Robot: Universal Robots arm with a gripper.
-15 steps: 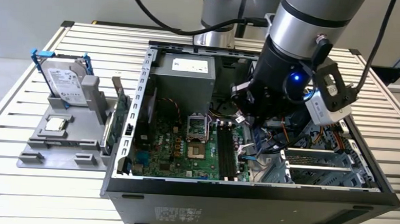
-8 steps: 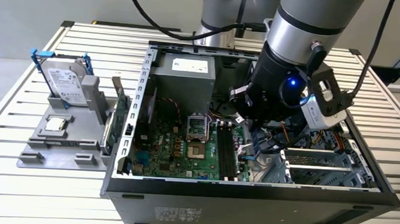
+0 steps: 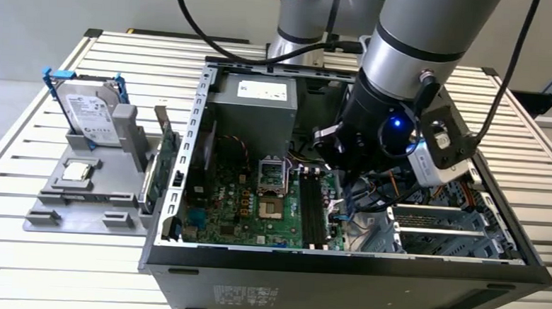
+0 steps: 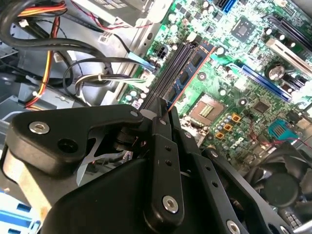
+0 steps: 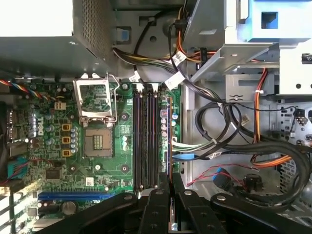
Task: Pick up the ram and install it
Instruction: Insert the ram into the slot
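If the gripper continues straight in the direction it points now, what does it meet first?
Probably the motherboard's black slots: the gripper, shut on the ram, points down at them. Depth is unclear.

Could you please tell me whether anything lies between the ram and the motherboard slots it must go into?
Nothing visible does. The ram, gripped by the end effector, stands edge-on right beside the empty black slots; the loose cables lie off to one side.
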